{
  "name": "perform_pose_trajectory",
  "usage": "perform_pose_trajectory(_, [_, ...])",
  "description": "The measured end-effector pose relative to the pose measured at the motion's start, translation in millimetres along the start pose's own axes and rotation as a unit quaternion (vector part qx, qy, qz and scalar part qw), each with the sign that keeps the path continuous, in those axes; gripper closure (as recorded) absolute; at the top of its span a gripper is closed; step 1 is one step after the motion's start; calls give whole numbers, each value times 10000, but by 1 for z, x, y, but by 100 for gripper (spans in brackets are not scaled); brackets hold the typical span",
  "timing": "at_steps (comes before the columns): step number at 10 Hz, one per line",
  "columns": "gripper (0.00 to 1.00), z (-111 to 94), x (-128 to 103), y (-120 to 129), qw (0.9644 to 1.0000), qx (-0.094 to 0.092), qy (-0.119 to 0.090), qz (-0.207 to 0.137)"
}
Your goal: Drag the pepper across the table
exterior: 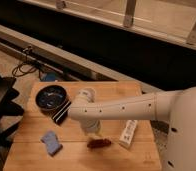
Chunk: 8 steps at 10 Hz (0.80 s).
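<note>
The pepper point(99, 143) is small, dark red and glossy, and lies on the wooden table point(116, 92) near its front edge, right of the middle. My white arm reaches in from the right and bends down at the wrist. The gripper point(91, 130) hangs just above and slightly left of the pepper, seen mostly from behind the wrist. I cannot tell whether it touches the pepper.
A white bottle point(128, 132) lies right of the pepper. A blue sponge point(51, 142) lies at the front left. A dark bowl point(51, 97) sits at the back left, with a black striped item point(61, 112) beside it. Cables lie on the floor at far left.
</note>
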Motion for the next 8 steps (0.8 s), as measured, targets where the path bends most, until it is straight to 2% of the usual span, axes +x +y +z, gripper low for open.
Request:
perform_pose_trajectory(3, [35, 8, -4, 14, 9996, 69, -51, 265])
perform_pose_trajectory(5, [35, 22, -12, 28, 9982, 204, -219, 511])
perform_pose_trajectory(7, [35, 45, -20, 37, 9955, 373, -560, 662])
perform_pose_trajectory(8, [35, 55, -20, 35, 9930, 545, -758, 727])
